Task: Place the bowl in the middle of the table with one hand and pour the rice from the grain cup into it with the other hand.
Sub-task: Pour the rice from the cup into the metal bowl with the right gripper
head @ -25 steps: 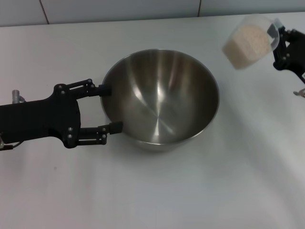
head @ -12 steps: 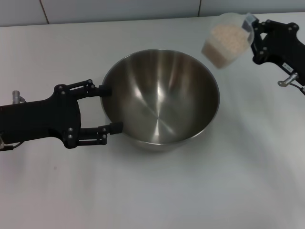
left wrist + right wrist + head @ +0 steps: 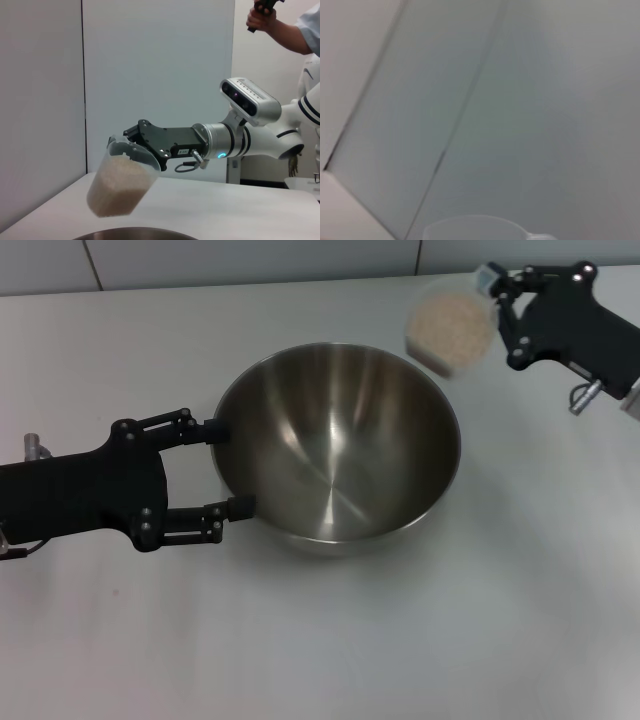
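Left gripper (image 3: 232, 466): fingers spread wide, both tips just over the bowl's left rim.
Bowl (image 3: 340, 445): large, deep, brushed steel, inside bare; stands mid-table (image 3: 450, 640).
Grain cup (image 3: 449, 328): clear plastic, tilted, raised beyond the bowl's far-right rim, rice (image 3: 452, 325) pale, filling most of it.
Right gripper (image 3: 500, 308): clamped on the cup's rim.

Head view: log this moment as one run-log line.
left gripper: open, both fingertips at bowl's left rim | right gripper: holding grain cup by far rim | rice: in cup | bowl: empty
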### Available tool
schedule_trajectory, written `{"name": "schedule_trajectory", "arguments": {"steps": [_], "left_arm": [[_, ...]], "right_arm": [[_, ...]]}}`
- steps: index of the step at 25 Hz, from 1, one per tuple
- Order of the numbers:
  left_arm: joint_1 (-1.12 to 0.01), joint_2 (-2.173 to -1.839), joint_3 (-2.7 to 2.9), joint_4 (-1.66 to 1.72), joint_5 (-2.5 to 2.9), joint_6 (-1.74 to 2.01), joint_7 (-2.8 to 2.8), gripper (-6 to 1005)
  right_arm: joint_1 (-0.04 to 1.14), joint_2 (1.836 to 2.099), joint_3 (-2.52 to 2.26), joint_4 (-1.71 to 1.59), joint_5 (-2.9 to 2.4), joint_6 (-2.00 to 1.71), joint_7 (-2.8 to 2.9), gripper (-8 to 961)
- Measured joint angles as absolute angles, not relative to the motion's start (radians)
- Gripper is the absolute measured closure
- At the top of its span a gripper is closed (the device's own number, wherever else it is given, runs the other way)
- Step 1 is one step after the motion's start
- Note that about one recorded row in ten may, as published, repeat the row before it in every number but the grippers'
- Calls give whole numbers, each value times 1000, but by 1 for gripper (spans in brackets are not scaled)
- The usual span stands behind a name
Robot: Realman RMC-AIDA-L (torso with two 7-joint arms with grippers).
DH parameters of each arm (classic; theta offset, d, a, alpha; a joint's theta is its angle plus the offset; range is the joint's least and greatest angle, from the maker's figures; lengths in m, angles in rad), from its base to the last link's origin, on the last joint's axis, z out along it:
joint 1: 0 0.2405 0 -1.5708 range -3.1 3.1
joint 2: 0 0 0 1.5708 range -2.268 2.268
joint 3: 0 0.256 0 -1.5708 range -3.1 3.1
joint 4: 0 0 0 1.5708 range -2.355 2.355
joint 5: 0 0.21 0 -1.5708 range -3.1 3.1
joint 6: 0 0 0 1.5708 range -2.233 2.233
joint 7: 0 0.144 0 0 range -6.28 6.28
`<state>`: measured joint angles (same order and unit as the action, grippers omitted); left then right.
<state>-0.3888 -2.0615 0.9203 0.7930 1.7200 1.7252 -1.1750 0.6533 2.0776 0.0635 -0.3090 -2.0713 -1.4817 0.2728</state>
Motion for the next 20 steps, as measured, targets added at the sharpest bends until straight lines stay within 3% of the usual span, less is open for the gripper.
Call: {"name": "schedule_trajectory", "arguments": {"steps": [20], "left_arm": [[-389,-2060,911,780,1717,1705,-1166,170]], "right_arm": [[707,2085,-38,-303,-2025,-1520,-337,943]]}}
